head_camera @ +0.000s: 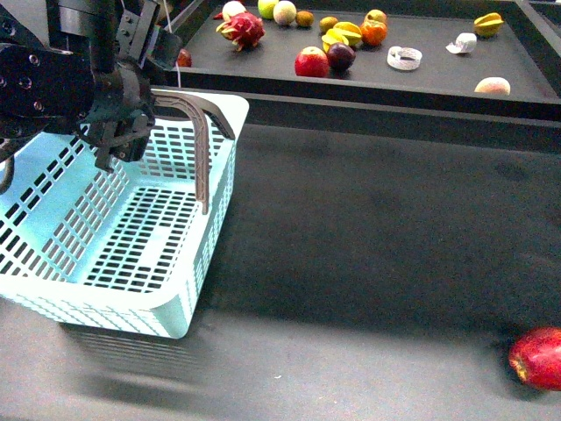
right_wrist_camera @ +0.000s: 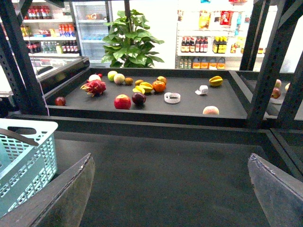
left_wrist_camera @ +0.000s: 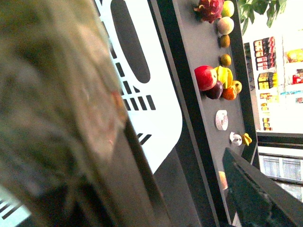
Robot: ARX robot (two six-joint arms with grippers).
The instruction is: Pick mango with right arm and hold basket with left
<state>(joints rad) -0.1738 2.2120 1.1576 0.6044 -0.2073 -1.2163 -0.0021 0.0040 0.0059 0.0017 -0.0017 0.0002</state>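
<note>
The opening step is being worked; neither hold is being made yet. The black flat-fingered left gripper [head_camera: 118,142] is being held just above the large light turquoise slotted plastic basket [head_camera: 96,298], beside its raised grey-brown swing handle [head_camera: 203,149]. Its fingers are seen apart, and whether the handle is being touched cannot be told. The right gripper [right_wrist_camera: 170,158] is being held wide apart and empty over the dark counter [right_wrist_camera: 170,189]. The smooth red-and-yellow mango, as far as can be judged, is lying at the near right of the counter. A short reach is being called for next, closing on the mango alone.
</note>
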